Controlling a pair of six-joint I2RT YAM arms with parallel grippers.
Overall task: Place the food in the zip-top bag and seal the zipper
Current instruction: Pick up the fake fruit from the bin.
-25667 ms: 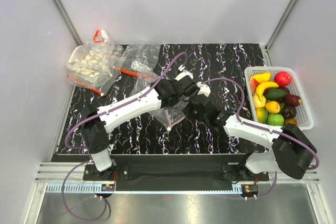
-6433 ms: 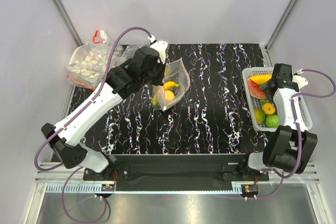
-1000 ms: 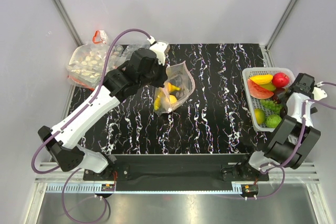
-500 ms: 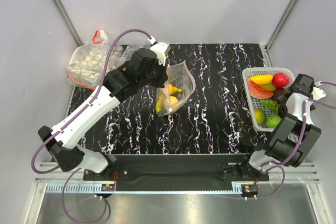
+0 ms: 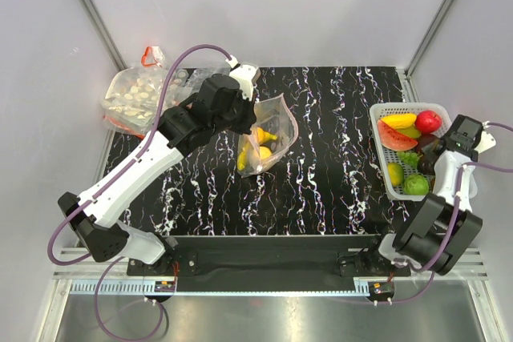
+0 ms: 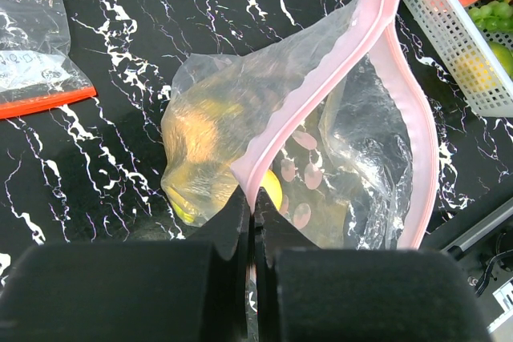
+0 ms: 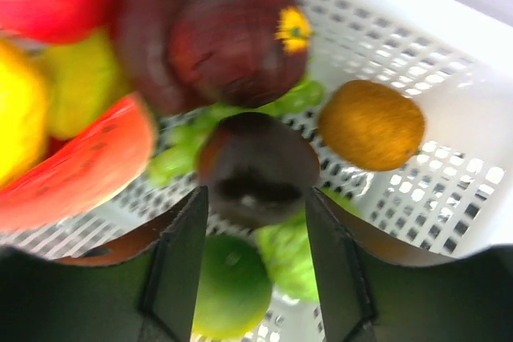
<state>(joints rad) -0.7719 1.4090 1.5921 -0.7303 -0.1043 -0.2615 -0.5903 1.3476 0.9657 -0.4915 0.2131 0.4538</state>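
Note:
My left gripper point(image 5: 250, 122) point(image 6: 252, 198) is shut on the pink zipper point(image 6: 321, 86) of the dotted zip-top bag point(image 5: 268, 138), holding its mouth up and gaping over the table. Yellow food point(image 5: 258, 152) point(image 6: 272, 190) lies inside the bag. At the right, my right gripper point(image 5: 433, 162) point(image 7: 256, 194) reaches down into the white mesh basket point(image 5: 417, 106). Its fingers are part open above a dark purple fruit point(image 7: 256, 166). Beneath that fruit lie green grapes point(image 7: 180, 154) and a lime point(image 7: 228, 282).
The basket point(image 7: 449, 46) also holds a watermelon slice point(image 5: 397, 138), a red apple point(image 5: 429, 122), a banana point(image 5: 398, 120), two more dark fruits point(image 7: 232, 42) and a brown kiwi point(image 7: 370, 124). Other clear bags point(image 5: 140, 94) point(image 6: 40, 78) lie at the back left.
The right jaws have gone from shut to part open above the dark purple fruit, and the wrist moved far across to the basket. The left arm holds the bag as before.

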